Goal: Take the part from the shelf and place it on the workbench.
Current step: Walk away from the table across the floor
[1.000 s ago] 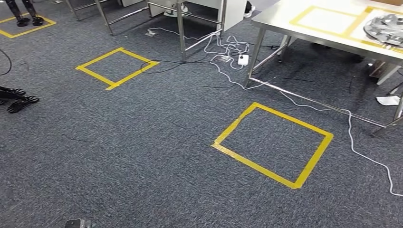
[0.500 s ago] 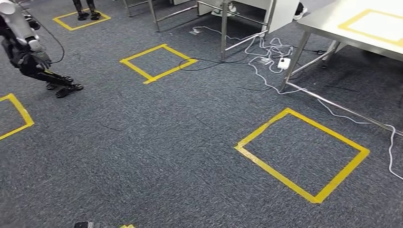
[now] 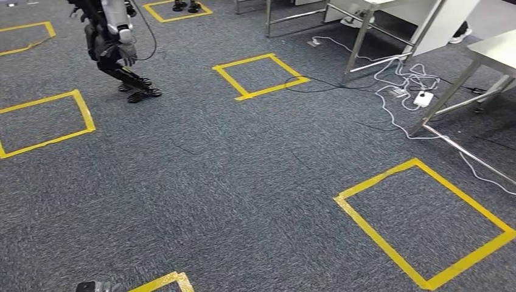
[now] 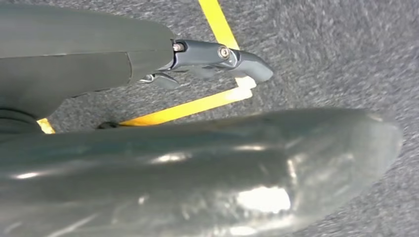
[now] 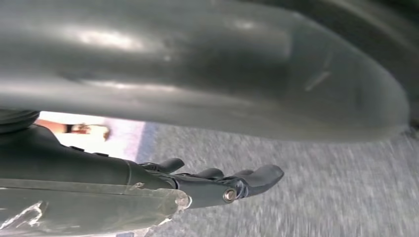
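My left hand (image 4: 217,57) hangs over the grey carpet, its dark fingers stretched out with nothing in them. My right hand (image 5: 232,185) also hangs low, fingers extended and slightly apart, and it holds nothing. In the head view the corner of a steel table (image 3: 496,45) stands at the far right edge.
Yellow tape squares mark the carpet at the near right (image 3: 377,239), the middle back (image 3: 230,82) and the left (image 3: 83,109). Another humanoid robot (image 3: 112,42) stands at the back left. White cables (image 3: 401,85) and a power strip (image 3: 423,97) lie by the table leg (image 3: 447,97).
My view has swung to the left, so the whole scene has slid right. The steel table has nearly left the picture, and the other robot has come in at the back left.
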`<state>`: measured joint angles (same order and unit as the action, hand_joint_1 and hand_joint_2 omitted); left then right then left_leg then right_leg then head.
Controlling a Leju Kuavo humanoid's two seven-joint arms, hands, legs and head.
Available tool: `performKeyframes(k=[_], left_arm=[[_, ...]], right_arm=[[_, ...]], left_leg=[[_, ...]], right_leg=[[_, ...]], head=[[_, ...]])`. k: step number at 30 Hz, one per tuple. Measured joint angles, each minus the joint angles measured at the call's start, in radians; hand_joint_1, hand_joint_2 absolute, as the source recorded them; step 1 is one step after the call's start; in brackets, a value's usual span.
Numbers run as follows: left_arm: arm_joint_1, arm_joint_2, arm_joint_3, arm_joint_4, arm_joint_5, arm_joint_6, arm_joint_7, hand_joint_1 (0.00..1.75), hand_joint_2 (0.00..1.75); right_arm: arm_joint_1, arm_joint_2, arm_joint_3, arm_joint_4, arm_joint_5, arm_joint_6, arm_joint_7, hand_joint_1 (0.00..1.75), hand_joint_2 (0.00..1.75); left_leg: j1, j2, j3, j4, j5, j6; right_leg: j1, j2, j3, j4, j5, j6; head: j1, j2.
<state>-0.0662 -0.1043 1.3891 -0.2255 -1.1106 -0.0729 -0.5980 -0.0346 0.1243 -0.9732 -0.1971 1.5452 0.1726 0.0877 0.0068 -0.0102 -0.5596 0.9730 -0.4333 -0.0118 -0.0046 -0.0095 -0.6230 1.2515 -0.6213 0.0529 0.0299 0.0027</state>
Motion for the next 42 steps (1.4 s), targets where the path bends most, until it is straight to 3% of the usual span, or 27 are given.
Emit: performKeyframes(k=[1,2,4,6,8,10,12,14,16,17,19,20,22,23,25,26,28,30,31,32,33,34,36,38,40,41,42], left_arm=[[0.002,0.001,0.000,0.000,-0.001,0.001,-0.004,0.00,0.00],[0.006,0.002,0.000,0.000,-0.002,0.002,-0.006,0.00,0.00],[0.012,0.003,0.000,0.000,-0.003,0.003,-0.008,0.00,0.00],[0.013,0.003,0.000,0.000,-0.006,0.008,-0.010,0.00,0.00],[0.015,0.004,-0.004,0.000,-0.020,0.026,-0.004,0.00,0.00],[0.024,0.009,-0.009,-0.002,-0.036,0.052,0.007,0.00,0.00],[0.033,0.017,-0.012,-0.003,-0.039,0.065,0.019,0.00,0.00],[0.036,0.031,-0.011,-0.008,-0.027,0.064,0.035,0.00,0.00],[0.038,0.049,-0.005,-0.013,-0.011,0.049,0.060,0.00,0.00],[0.040,0.057,-0.002,-0.016,-0.006,0.039,0.073,0.00,0.00],[0.044,0.071,0.003,-0.018,-0.006,0.022,0.094,0.00,0.00],[0.044,0.075,0.004,-0.018,-0.011,0.016,0.103,0.00,0.00],[0.037,0.080,0.004,-0.018,-0.022,0.007,0.116,0.00,0.00],[0.034,0.081,0.004,-0.018,-0.025,0.004,0.119,0.00,0.00],[0.034,0.083,0.004,-0.018,-0.029,0.003,0.122,0.00,0.00],[0.036,0.083,0.004,-0.018,-0.030,0.002,0.123,0.00,0.00],[0.035,0.085,0.004,-0.018,-0.029,0.000,0.123,0.00,0.00],[0.031,0.085,0.004,-0.018,-0.028,-0.003,0.121,0.00,0.00],[0.029,0.085,0.004,-0.018,-0.028,-0.003,0.120,0.00,0.00],[0.029,0.085,0.004,-0.018,-0.028,-0.003,0.120,0.00,0.00],[0.029,0.085,0.004,-0.018,-0.028,-0.003,0.121,0.00,0.00],[0.029,0.085,0.004,-0.018,-0.028,-0.003,0.121,0.00,0.00],[0.027,0.083,0.004,-0.018,-0.029,-0.001,0.127,0.00,0.00],[0.024,0.080,0.004,-0.017,-0.032,0.002,0.138,0.00,0.00],[0.025,0.079,0.004,-0.016,-0.034,0.004,0.146,0.00,0.00],[0.026,0.076,0.004,-0.016,-0.036,0.004,0.149,0.00,0.00],[0.026,0.073,0.004,-0.015,-0.038,0.004,0.149,0.00,0.00]], right_arm=[[0.003,0.006,0.000,0.001,-0.002,0.006,0.010,0.00,0.00],[0.005,0.010,0.000,0.002,-0.003,0.010,0.015,0.00,0.00],[0.006,0.017,-0.001,0.003,-0.006,0.014,0.020,0.00,0.00],[0.006,0.020,-0.001,0.004,-0.006,0.019,0.021,0.00,0.00],[0.005,0.021,-0.001,0.005,-0.011,0.027,0.026,0.00,0.00],[0.003,0.023,-0.001,0.005,-0.023,0.030,0.031,0.00,0.00],[0.003,0.026,-0.002,0.005,-0.036,0.021,0.028,0.00,0.00],[0.004,0.031,-0.003,0.005,-0.040,0.001,0.018,0.00,0.00],[0.003,0.037,-0.003,0.005,-0.042,-0.024,0.004,0.00,0.00],[0.001,0.041,-0.003,0.005,-0.043,-0.036,-0.003,0.00,0.00],[-0.005,0.049,-0.003,0.005,-0.044,-0.055,-0.015,0.00,0.00],[-0.008,0.052,-0.003,0.005,-0.045,-0.062,-0.020,0.00,0.00],[-0.013,0.055,-0.003,0.005,-0.044,-0.072,-0.026,0.00,0.00],[-0.015,0.055,-0.003,0.005,-0.044,-0.076,-0.028,0.00,0.00],[-0.019,0.055,-0.003,0.005,-0.043,-0.080,-0.032,0.00,0.00],[-0.021,0.055,-0.003,0.005,-0.041,-0.082,-0.033,0.00,0.00],[-0.021,0.055,-0.003,0.005,-0.033,-0.084,-0.035,0.00,0.00],[-0.016,0.055,-0.002,0.005,-0.023,-0.084,-0.035,0.00,0.00],[-0.014,0.055,-0.002,0.005,-0.020,-0.084,-0.035,0.00,0.00],[-0.012,0.055,-0.001,0.005,-0.018,-0.084,-0.035,0.00,0.00],[-0.012,0.055,-0.001,0.005,-0.017,-0.084,-0.035,0.00,0.00],[-0.012,0.055,-0.001,0.005,-0.018,-0.084,-0.035,0.00,0.00],[-0.012,0.054,-0.001,0.005,-0.026,-0.086,-0.033,0.00,0.00],[-0.011,0.053,-0.002,0.005,-0.041,-0.094,-0.032,0.00,0.00],[-0.012,0.050,-0.006,0.005,-0.055,-0.105,-0.033,0.00,0.00],[-0.012,0.047,-0.008,0.004,-0.061,-0.109,-0.034,0.00,0.00],[-0.012,0.044,-0.010,0.004,-0.065,-0.112,-0.036,0.00,0.00]], left_leg=[[-0.001,-0.016,0.000,0.000,0.000,0.001],[-0.002,-0.031,0.000,0.001,0.001,0.001],[-0.002,-0.062,0.002,0.001,0.002,-0.001],[-0.002,-0.090,0.001,0.003,0.004,-0.007],[0.002,-0.111,-0.008,0.004,0.008,-0.019],[0.007,-0.124,-0.016,0.002,0.013,-0.033],[0.006,-0.085,-0.035,0.034,-0.010,-0.042],[0.003,-0.028,-0.088,0.142,-0.071,-0.050],[0.004,-0.010,-0.146,0.259,-0.117,-0.058],[0.005,-0.007,-0.154,0.277,-0.114,-0.061],[0.007,0.007,-0.113,0.205,-0.063,-0.064],[0.008,0.033,-0.073,0.137,-0.031,-0.066],[0.007,0.072,-0.014,0.031,0.003,-0.058],[0.006,0.080,-0.002,0.010,0.005,-0.050],[0.004,0.057,-0.004,0.005,0.005,-0.033],[0.004,0.047,-0.004,0.005,0.006,-0.027],[0.007,0.026,-0.005,0.004,0.009,-0.015],[0.005,0.003,-0.007,0.004,0.010,-0.007],[0.003,-0.011,-0.008,0.004,0.010,-0.005],[0.001,-0.026,-0.008,0.004,0.010,-0.005],[-0.001,-0.041,-0.007,0.004,0.010,-0.005],[-0.002,-0.056,-0.006,0.004,0.011,-0.005],[-0.001,-0.084,-0.006,0.006,0.012,-0.008],[0.003,-0.110,-0.013,0.007,0.016,-0.017],[0.008,-0.135,-0.023,0.004,0.023,-0.032],[0.009,-0.133,-0.027,0.005,0.023,-0.037],[0.007,-0.116,-0.035,0.017,0.013,-0.041]], right_leg=[[0.001,0.005,-0.023,0.045,-0.011,-0.001],[0.001,0.007,-0.029,0.049,0.001,-0.004],[0.001,0.025,0.015,-0.058,0.075,-0.011],[-0.001,0.071,0.073,-0.190,0.131,-0.019],[0.000,0.094,0.091,-0.235,0.138,-0.024],[0.002,0.075,0.092,-0.240,0.144,-0.033],[0.001,0.050,0.096,-0.251,0.152,-0.046],[0.002,0.021,0.098,-0.257,0.154,-0.053],[0.004,-0.012,0.098,-0.257,0.152,-0.056],[0.004,-0.027,0.098,-0.257,0.151,-0.056],[0.003,-0.055,0.101,-0.257,0.148,-0.053],[0.005,-0.067,0.104,-0.256,0.146,-0.049],[0.011,-0.090,0.106,-0.251,0.136,-0.038],[0.015,-0.101,0.108,-0.249,0.132,-0.033],[0.015,-0.121,0.116,-0.251,0.128,-0.023],[0.012,-0.113,0.117,-0.246,0.121,-0.018],[0.007,-0.063,0.089,-0.178,0.076,-0.010],[0.004,-0.010,0.023,-0.037,0.010,-0.008],[0.005,0.000,-0.009,0.024,-0.009,-0.009],[0.005,0.004,-0.028,0.054,-0.008,-0.012],[0.006,0.008,-0.029,0.043,0.013,-0.016],[0.006,0.014,-0.011,-0.006,0.049,-0.021],[0.004,0.066,0.050,-0.150,0.122,-0.030],[0.003,0.110,0.082,-0.230,0.148,-0.033],[0.006,0.097,0.085,-0.238,0.149,-0.035],[0.005,0.084,0.088,-0.244,0.153,-0.039],[0.004,0.070,0.090,-0.251,0.158,-0.044]], head=[[0.000,0.000],[0.000,0.000],[0.000,0.000],[0.000,0.000],[-0.001,0.000],[-0.001,0.000],[-0.004,0.000],[-0.007,0.000],[-0.008,0.000],[-0.008,0.000],[-0.008,0.000],[-0.008,0.000],[-0.009,0.000],[-0.008,0.000],[-0.004,0.000],[-0.003,0.000],[0.001,0.000],[0.007,0.000],[0.008,0.000],[0.009,0.000],[0.009,0.000],[0.009,0.000],[0.009,0.000],[0.010,0.000],[0.010,0.000],[0.009,0.000],[0.008,0.000]])
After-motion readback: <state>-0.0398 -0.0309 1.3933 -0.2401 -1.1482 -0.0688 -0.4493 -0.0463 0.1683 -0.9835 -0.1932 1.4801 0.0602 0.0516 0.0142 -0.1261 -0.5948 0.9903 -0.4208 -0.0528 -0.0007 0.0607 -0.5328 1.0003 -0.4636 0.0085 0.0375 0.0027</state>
